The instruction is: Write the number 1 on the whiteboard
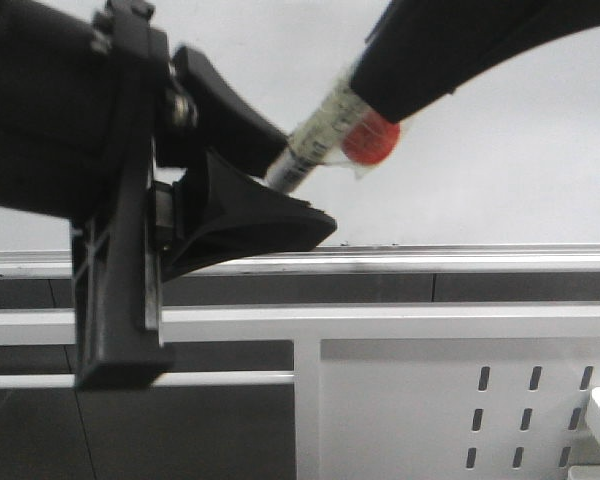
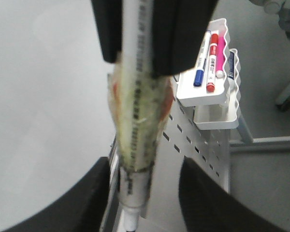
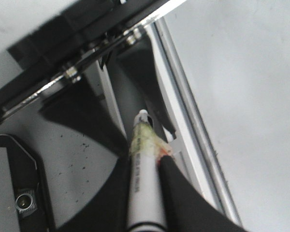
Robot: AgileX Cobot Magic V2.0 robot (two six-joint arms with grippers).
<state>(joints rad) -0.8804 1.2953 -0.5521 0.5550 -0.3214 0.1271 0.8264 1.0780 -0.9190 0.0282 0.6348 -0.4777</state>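
The whiteboard (image 1: 500, 150) fills the back, with its metal rail (image 1: 430, 258) along the lower edge. No black stroke for the number 1 shows on it in any view. My right gripper (image 1: 380, 100) comes in from the upper right, shut on a white marker pen (image 1: 315, 135) wrapped in yellowish tape with a red patch (image 1: 370, 140). The pen's tip points down-left into my left gripper (image 1: 305, 180), which is open with its fingers on either side of the tip. In the left wrist view the pen (image 2: 137, 111) hangs between the spread fingers (image 2: 87, 198), nearer one of them. In the right wrist view the fingers (image 3: 179, 193) clamp the pen (image 3: 145, 188).
A white perforated metal panel (image 1: 520, 400) stands below the rail at the right. A white tray (image 2: 210, 96) holding blue, red and pink markers hangs on it. A black block (image 3: 14, 183) lies on the speckled surface below the left arm.
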